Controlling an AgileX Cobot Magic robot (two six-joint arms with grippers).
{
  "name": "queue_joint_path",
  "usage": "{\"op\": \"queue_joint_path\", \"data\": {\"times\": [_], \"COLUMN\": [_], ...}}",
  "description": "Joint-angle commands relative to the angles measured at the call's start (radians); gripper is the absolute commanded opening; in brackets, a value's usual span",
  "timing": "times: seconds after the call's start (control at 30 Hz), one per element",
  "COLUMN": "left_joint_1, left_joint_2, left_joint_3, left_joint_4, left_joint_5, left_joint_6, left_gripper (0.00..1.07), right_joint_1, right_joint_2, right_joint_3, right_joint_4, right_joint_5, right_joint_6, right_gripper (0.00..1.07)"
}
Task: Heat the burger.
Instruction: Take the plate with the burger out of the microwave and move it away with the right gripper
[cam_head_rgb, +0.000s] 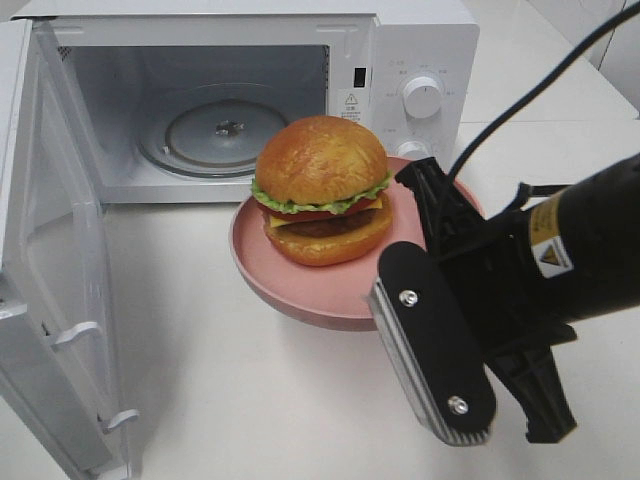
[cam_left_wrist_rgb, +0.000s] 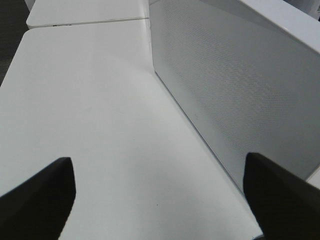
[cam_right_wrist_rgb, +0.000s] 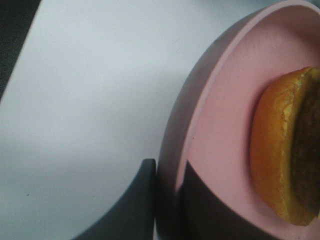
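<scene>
Right gripper (cam_right_wrist_rgb: 167, 200) fingers pinch the pink plate (cam_head_rgb: 300, 285) rim; burger (cam_head_rgb: 322, 190) sits left of them. Left gripper (cam_left_wrist_rgb: 160, 200) fingers spread.

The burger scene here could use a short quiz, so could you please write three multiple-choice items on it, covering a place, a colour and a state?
1. Where is the burger?
A. On the glass turntable
B. On the plate, in front of the microwave
C. On the bare table

2. What colour is the plate?
A. Pink
B. Blue
C. White

3. How does the right hand stand?
A. Wide open above the burger
B. Closed on the plate's rim
C. Closed on the door

Answers:
1 B, the burger sits on the plate outside the open microwave, whose turntable is bare.
2 A, the plate's rim and inside are pink in both views that show it.
3 B, the right wrist view shows one finger on each side of the rim.
</scene>
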Motion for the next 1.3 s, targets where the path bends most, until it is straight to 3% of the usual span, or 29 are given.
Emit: {"op": "queue_joint_path", "data": {"times": [0.03,0.37,0.57,0.63,0.73,0.8,0.9,0.97,1.3], "left_joint_1": [0.004,0.004,0.004,0.004,0.004,0.004,0.004,0.004,0.004], "left_joint_2": [-0.003,-0.003,-0.003,-0.003,-0.003,-0.003,-0.003,-0.003,-0.003], "left_joint_3": [0.002,0.002,0.002,0.002,0.002,0.002,0.002,0.002,0.002], "left_joint_4": [-0.005,-0.005,-0.005,-0.005,-0.005,-0.005,-0.005,-0.005,-0.005], "left_joint_5": [-0.004,-0.004,-0.004,-0.004,-0.004,-0.004,-0.004,-0.004,-0.004], "left_joint_6": [-0.001,-0.001,-0.001,-0.001,-0.001,-0.001,-0.001,-0.001,-0.001], "left_gripper": [0.84,0.84,0.84,0.84,0.84,0.84,0.84,0.84,0.84], "right_joint_1": [0.002,0.002,0.002,0.002,0.002,0.002,0.002,0.002,0.002], "right_joint_2": [-0.069,-0.333,-0.388,-0.429,-0.435,-0.442,-0.442,-0.442,-0.442], "right_joint_3": [0.022,0.133,0.141,0.144,0.144,0.144,0.144,0.144,0.144], "right_joint_4": [-0.018,-0.148,-0.197,-0.29,-0.32,-0.427,-0.456,-0.551,-0.626], "right_joint_5": [-0.026,0.129,0.208,0.29,0.311,0.386,0.405,0.457,0.517], "right_joint_6": [0.015,0.206,0.309,0.435,0.479,0.68,0.733,0.89,1.077], "right_gripper": [0.0,0.0,0.0,0.0,0.0,0.0,0.0,0.0,0.0]}}
